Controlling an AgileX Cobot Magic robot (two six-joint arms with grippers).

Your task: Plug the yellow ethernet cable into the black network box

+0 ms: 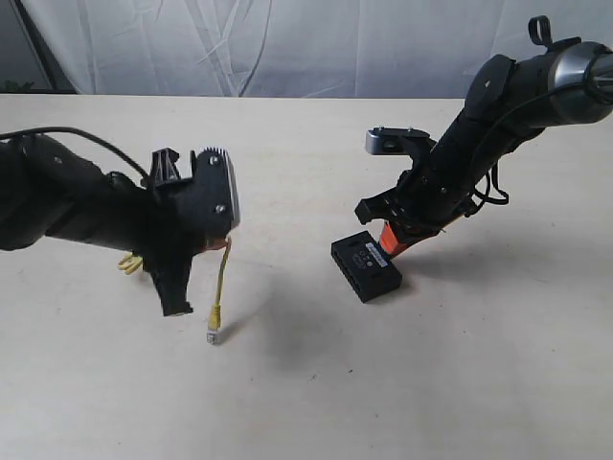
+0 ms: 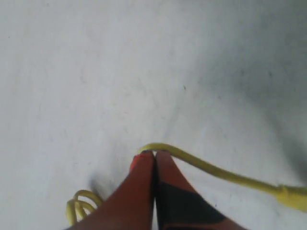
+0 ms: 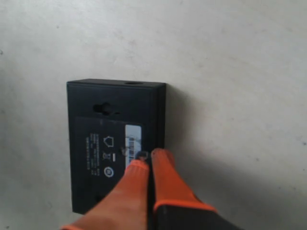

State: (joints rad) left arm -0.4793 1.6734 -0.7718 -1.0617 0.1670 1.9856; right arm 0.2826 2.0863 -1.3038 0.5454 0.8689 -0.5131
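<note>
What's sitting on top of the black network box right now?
The right hand, shut, rests its orange fingertips on the black network box beside the pale label. What they cover is hidden.

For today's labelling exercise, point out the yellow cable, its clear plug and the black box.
yellow cable point(image 1: 223, 271): exterior view, on the hanging stretch.
clear plug point(image 1: 212, 333): exterior view, on its body.
black box point(image 3: 96, 143): right wrist view, on its labelled face.

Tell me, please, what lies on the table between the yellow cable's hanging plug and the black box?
Nothing: in the exterior view the table between the hanging plug of the yellow ethernet cable and the black network box is bare.
</note>
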